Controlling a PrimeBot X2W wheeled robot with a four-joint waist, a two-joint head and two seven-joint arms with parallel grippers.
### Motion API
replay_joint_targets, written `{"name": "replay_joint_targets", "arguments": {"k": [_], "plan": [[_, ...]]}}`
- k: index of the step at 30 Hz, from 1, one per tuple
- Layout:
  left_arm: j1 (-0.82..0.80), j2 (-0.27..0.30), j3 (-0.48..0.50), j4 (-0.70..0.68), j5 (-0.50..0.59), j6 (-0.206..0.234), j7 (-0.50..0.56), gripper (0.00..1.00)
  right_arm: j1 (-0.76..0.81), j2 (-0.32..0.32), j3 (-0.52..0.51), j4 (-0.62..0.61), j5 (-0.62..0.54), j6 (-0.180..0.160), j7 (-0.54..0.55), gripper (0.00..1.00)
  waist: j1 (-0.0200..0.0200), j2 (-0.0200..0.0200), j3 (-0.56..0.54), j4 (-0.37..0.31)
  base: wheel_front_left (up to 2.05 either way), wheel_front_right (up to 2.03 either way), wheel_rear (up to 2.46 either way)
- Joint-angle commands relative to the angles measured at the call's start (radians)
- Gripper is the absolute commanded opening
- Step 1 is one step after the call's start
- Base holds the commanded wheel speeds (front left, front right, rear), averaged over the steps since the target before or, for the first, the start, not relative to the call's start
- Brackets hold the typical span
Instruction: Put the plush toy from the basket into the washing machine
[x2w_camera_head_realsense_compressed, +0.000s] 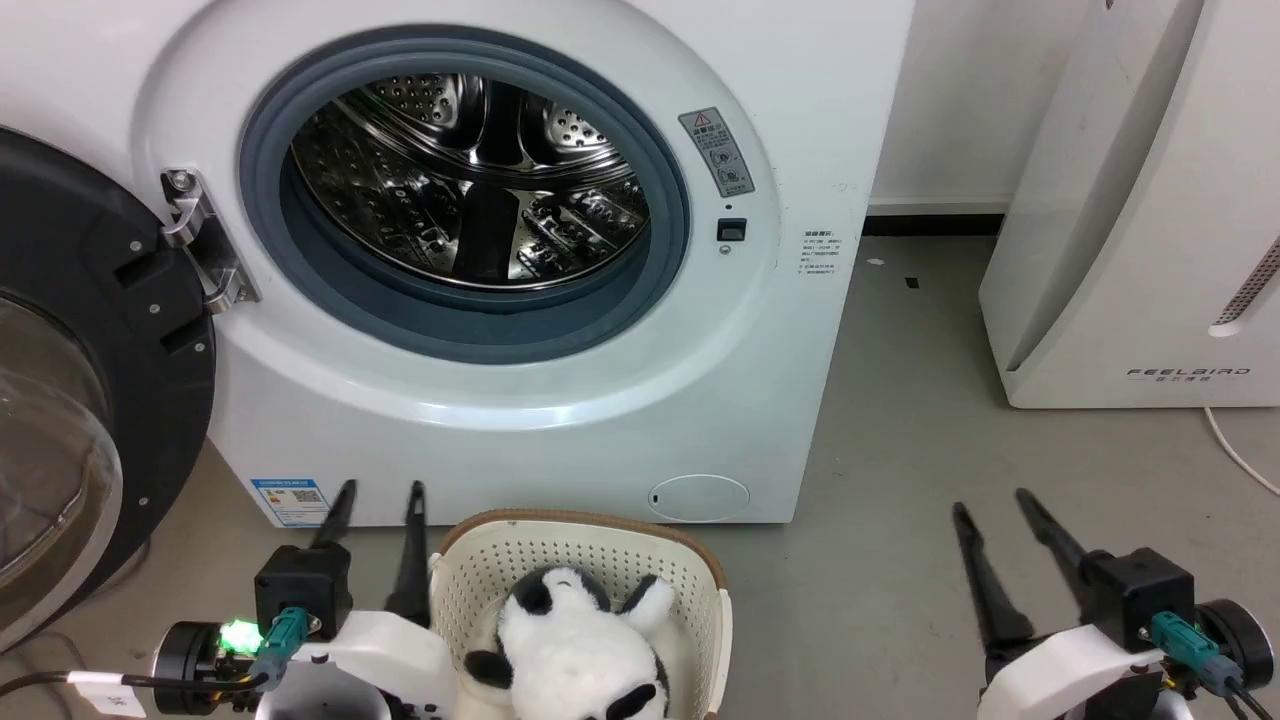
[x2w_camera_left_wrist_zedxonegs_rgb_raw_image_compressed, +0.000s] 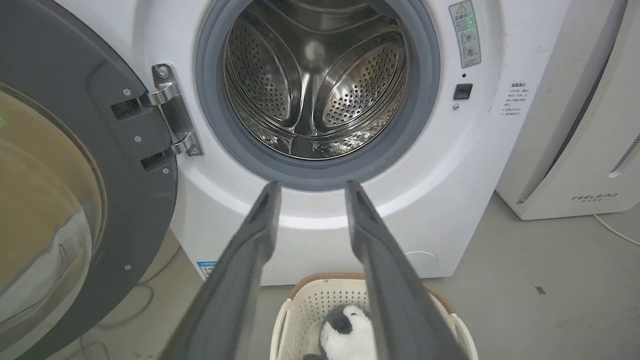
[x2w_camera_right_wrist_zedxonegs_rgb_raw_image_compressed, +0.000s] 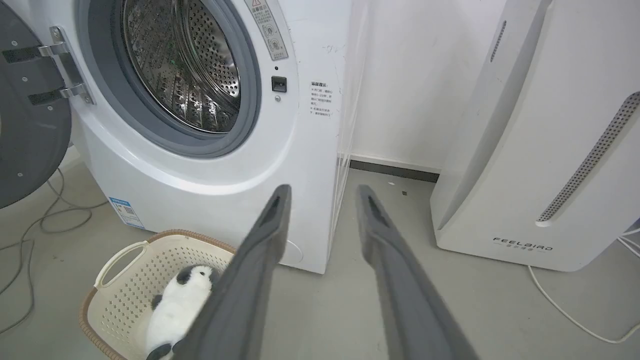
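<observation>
Appliance (x2w_camera_head_realsense_compressed: 1130, 200), perhaps purifier, beside washing machine (x2w_camera_head_realsense_compressed: 560, 420).

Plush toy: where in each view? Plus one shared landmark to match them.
Head view: plush toy bottom centre, in the basket.
Left wrist view: plush toy bottom centre, in basket.
Right wrist view: plush toy lower left, in basket.
Shared landmark: washing machine's grey gasket.

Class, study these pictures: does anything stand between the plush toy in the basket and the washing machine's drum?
Nothing visible does. The plush toy lies uncovered in the basket on the floor before the washing machine. Its door is swung wide to the left, and the drum looks empty.
</observation>
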Motion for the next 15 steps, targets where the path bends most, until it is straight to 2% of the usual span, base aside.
{"name": "replay_joint_targets", "arguments": {"k": [1, 15], "plan": [[0.000, 0.000, 0.000, 0.000, -0.001, 0.001, -0.001, 1.00, 0.000, 0.000, -0.001, 0.000, 0.001, 0.000, -0.001, 1.00, 0.0000, 0.0000, 0.000, 0.000, 0.00, 0.00, 0.00], [-0.028, 0.000, -0.026, 0.040, -0.008, 0.011, -0.030, 1.00, 0.000, 0.000, -0.018, -0.011, 0.029, 0.000, -0.030, 1.00, 0.0000, 0.0000, 0.018, -0.002, 0.00, 0.00, 0.00]]}}
